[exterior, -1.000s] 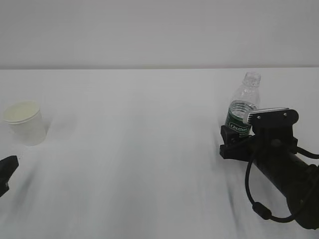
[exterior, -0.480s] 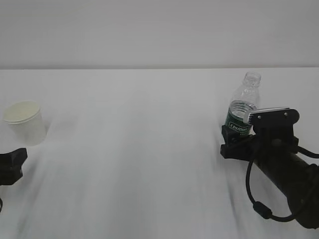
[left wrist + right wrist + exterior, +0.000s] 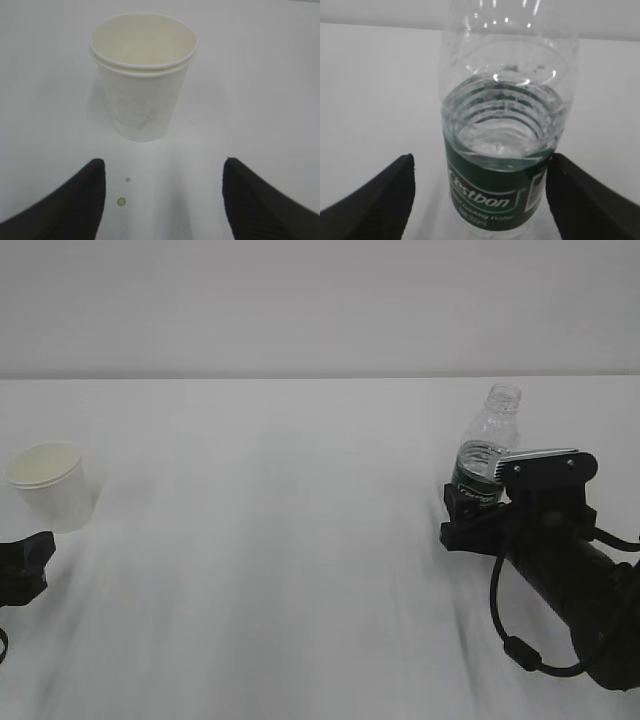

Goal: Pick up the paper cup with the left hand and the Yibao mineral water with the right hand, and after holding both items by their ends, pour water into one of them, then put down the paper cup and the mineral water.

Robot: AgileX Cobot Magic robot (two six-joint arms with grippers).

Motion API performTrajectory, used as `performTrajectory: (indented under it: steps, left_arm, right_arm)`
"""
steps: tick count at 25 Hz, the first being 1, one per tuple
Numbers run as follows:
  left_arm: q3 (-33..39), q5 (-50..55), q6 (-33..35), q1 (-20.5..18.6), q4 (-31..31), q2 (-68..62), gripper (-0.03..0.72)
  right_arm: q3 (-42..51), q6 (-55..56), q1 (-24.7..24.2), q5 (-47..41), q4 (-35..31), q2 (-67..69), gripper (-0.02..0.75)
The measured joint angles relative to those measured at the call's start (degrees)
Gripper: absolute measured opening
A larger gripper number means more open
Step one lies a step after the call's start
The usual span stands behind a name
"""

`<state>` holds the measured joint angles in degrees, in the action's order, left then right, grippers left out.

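Note:
The paper cup (image 3: 50, 486) stands upright at the far left of the white table; it looks like two nested cream cups (image 3: 143, 85). My left gripper (image 3: 28, 558) sits low just in front of it, open (image 3: 163, 165), its black fingers apart and short of the cup. At the right stands the Yibao mineral water (image 3: 486, 445), a clear uncapped bottle with a green label (image 3: 505, 150) and water inside. My right gripper (image 3: 468, 522) is open (image 3: 481, 160) with the bottle's labelled body between its fingers. The right finger is at the label's edge and the left one stands apart.
The white table (image 3: 280, 540) runs back to a pale wall. Two small drops (image 3: 121, 201) lie on the table between the left fingers, near the cup's base. The right arm's black body and cable (image 3: 560, 580) fill the lower right corner.
My left gripper has come in from the left edge towards the cup. The right gripper has edged a little forward around the bottle. Cup and bottle stand where they were.

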<state>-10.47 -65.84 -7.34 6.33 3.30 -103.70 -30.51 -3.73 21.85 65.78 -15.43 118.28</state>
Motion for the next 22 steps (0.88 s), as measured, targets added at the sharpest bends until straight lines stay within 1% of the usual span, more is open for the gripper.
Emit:
performTrajectory:
  steps: [8, 14, 22]
  left_arm:
    - [0.00, 0.00, 0.00, 0.00, -0.46, 0.00, 0.519]
    - [0.00, 0.00, 0.00, 0.00, -0.46, 0.00, 0.519]
    - [0.00, 0.00, 0.00, 0.00, -0.57, 0.00, 0.519]
  right_arm:
    - [-0.13, -0.09, 0.00, 0.00, -0.79, 0.12, 0.612]
    - [-1.58, -0.21, 0.00, 0.10, -1.17, 2.92, 0.610]
    - [-3.96, -0.31, 0.00, 0.10, -1.41, 3.17, 0.603]
